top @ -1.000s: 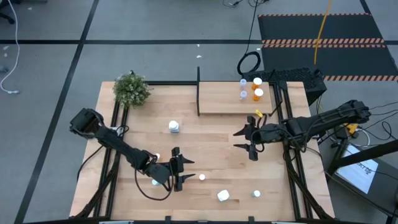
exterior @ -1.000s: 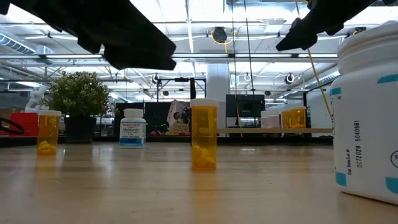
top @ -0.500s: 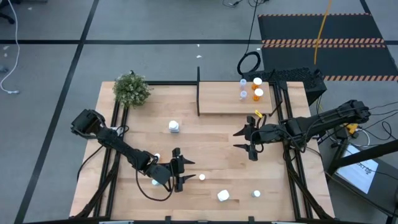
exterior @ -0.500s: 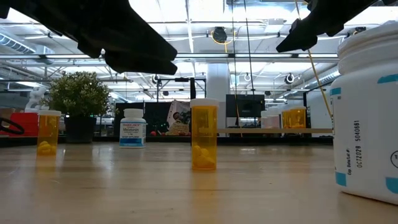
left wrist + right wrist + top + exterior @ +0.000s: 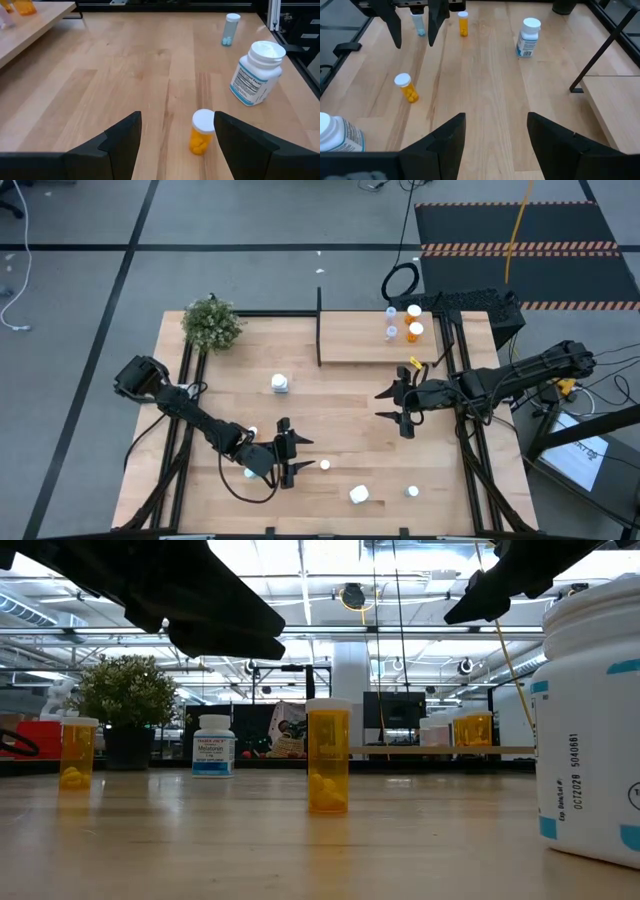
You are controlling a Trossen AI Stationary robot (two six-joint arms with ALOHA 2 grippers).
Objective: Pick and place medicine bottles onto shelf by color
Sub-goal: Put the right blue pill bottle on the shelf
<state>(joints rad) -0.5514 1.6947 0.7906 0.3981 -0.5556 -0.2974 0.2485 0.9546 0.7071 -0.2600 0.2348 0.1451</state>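
While the left claw (image 5: 176, 145) hangs released just short of the small white-capped orange plastic medicine bottle (image 5: 201, 132) upright on the wooden tabletop (image 5: 150, 65), that bottle looks light, rigid and tippy, best pinched around its body below the cap.

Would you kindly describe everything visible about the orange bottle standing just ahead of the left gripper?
The orange bottle is a small see-through amber cylinder with a white cap, seemingly plastic, holding yellow pills at its bottom. It stands upright on the wooden table, capped, touching nothing else. It sits just beyond the left gripper, in line with the gap between the open jaws, not yet gripped. A larger white bottle stands beyond it, apart.
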